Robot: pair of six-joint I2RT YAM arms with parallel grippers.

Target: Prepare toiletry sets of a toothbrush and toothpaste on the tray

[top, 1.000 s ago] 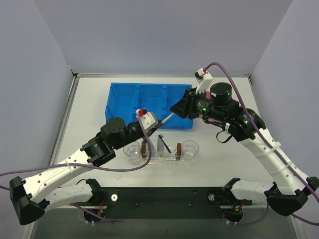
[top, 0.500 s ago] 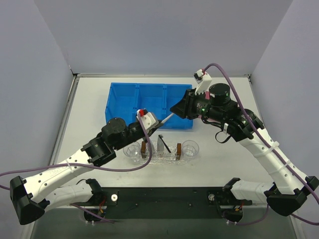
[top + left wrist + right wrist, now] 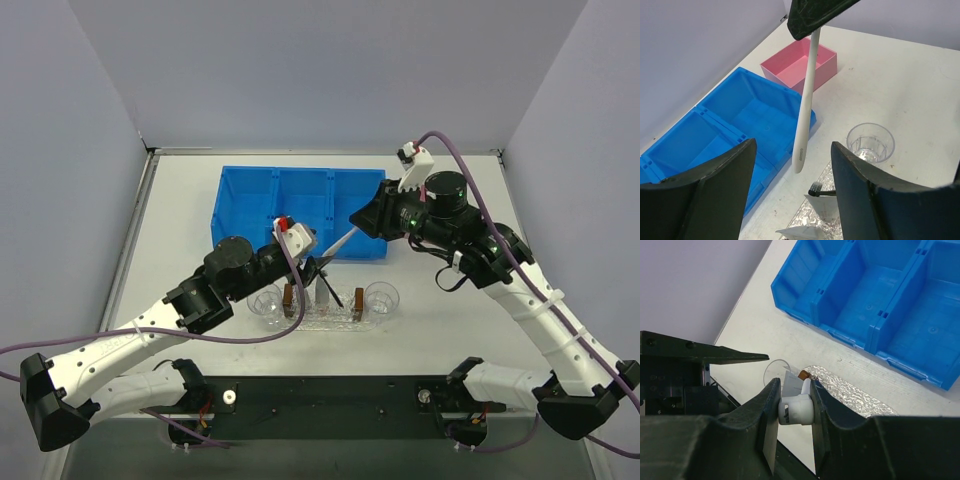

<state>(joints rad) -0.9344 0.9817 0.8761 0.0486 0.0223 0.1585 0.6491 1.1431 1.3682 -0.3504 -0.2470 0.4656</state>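
My right gripper is shut on the head end of a white toothbrush. Its handle slants down toward the tray. My left gripper stands open, and the handle's lower end hangs between its fingers without touching them. Below lies the clear glittery tray. On it rest a black toothbrush and silvery-white toothpaste tubes. A reddish-brown block stands at each end of the tray.
The blue three-compartment bin stands right behind the tray. Clear cups sit at the tray's two ends. A small pink box lies further back.
My left gripper has gone from shut to open at the white toothbrush's handle end. The right gripper has moved slightly with the toothbrush.
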